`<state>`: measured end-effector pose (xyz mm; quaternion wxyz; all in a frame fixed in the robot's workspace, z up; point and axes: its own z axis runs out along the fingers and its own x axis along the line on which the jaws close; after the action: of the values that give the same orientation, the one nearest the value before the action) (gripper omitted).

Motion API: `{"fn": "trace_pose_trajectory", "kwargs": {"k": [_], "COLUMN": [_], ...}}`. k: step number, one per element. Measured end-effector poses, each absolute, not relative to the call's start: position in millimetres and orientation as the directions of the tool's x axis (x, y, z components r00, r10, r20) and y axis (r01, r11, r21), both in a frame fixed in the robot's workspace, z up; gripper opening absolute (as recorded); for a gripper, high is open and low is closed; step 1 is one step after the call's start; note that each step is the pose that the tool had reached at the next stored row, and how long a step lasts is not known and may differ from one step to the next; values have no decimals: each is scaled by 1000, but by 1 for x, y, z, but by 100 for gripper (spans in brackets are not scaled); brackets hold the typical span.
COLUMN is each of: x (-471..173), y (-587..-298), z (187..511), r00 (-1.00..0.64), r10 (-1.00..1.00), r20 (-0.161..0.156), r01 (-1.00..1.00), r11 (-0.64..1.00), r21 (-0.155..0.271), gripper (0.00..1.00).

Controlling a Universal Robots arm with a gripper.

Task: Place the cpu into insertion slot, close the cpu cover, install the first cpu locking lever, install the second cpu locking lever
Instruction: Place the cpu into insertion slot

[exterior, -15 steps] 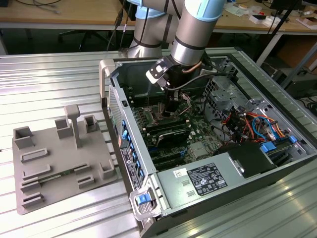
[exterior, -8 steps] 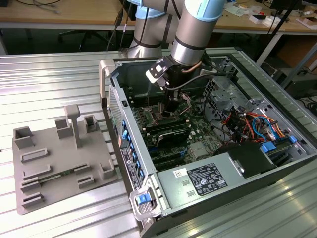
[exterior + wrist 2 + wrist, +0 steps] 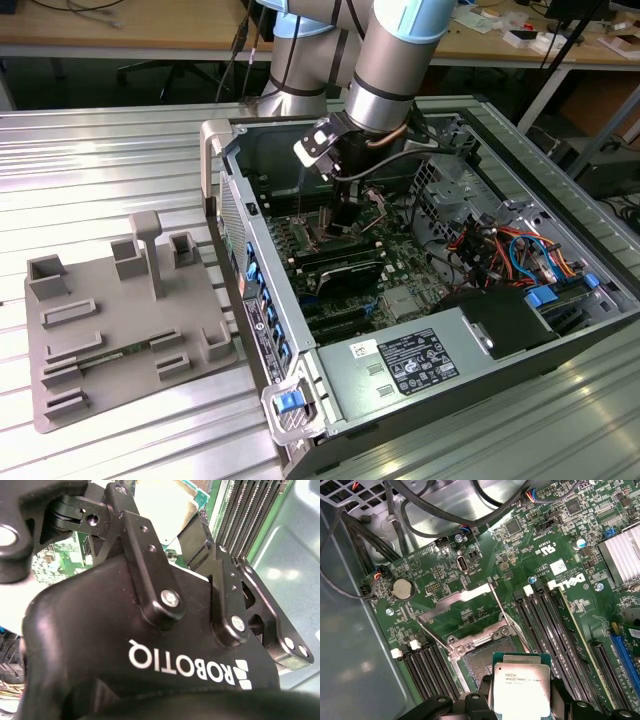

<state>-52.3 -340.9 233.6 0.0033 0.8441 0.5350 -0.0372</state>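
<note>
Exterior view's left: a grey fixture plate (image 3: 110, 330) is seen on the ribbed table (image 3: 100, 160); to its right lies the open computer case (image 3: 440, 330); the gripper (image 3: 342, 213) is positioned over the green motherboard (image 3: 300, 250); in the first wrist view the cpu (image 3: 521, 690) is held clamped in the gripper, over the edge of the insertion slot (image 3: 482, 655), not yet seated; the cpu cover (image 3: 452, 600) is swung open; two thin locking levers (image 3: 509, 616) are unlatched.

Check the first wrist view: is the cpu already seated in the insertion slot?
No, the gripper holds the cpu over the bare insertion slot.
</note>
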Motion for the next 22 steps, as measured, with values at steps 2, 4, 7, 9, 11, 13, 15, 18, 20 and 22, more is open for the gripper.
{"fn": "trace_pose_trajectory", "kwargs": {"k": [2, 4, 7, 9, 11, 13, 15, 18, 20, 22], "x": [-52, -52, -52, -52, -52, -52, -52, -52, -52, -52], "y": [-341, -341, -341, -341, -341, -341, -341, -341, -341, -341], "z": [234, 234, 234, 234, 233, 233, 233, 233, 233, 233], "r00": [428, 433, 439, 443, 448, 452, 456, 461, 466, 471], "r10": [901, 899, 896, 894, 891, 890, 888, 885, 882, 880], "r20": [-66, -66, -66, -66, -66, -66, -66, -66, -66, -66], "r01": [902, 900, 897, 895, 892, 890, 888, 885, 882, 880], "r11": [-431, -435, -441, -446, -451, -454, -459, -464, -469, -474], "r21": [-34, -34, -34, -34, -34, -34, -34, -34, -34, -34], "gripper": [55, 55, 55, 55, 55, 55, 55, 55, 55, 55]}}
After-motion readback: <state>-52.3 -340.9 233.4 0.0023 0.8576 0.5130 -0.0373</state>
